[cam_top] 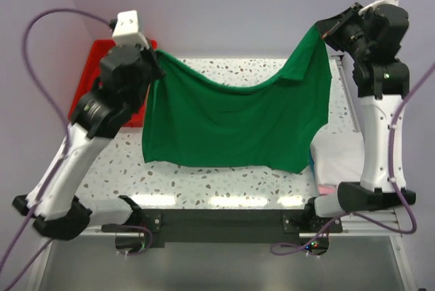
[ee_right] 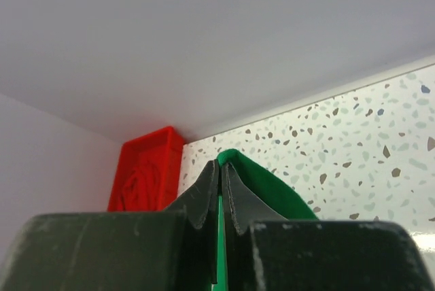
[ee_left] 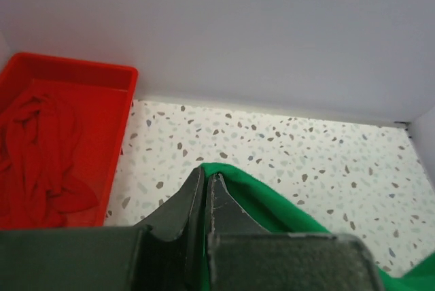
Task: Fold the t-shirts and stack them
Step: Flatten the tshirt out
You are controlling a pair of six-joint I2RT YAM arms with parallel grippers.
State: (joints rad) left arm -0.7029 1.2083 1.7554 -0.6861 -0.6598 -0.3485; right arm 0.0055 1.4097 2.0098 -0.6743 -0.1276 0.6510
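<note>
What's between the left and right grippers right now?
The green shirt, pinched by the left gripper and right gripper at its top corners, sagging mid-span. The top view shows it.

The green shirt [cam_top: 231, 124], stretched between left pincer [cam_top: 159, 58] and right pincer [cam_top: 321, 30], hangs as a curtain across the counter [cam_top: 204, 183], barring the middle. Bare counter lies in front of its hem and behind it up to the wall [cam_top: 231, 5]. The tray [cam_top: 85, 80] fills the left rear; a white pile [cam_top: 336, 155] the right front.
</note>
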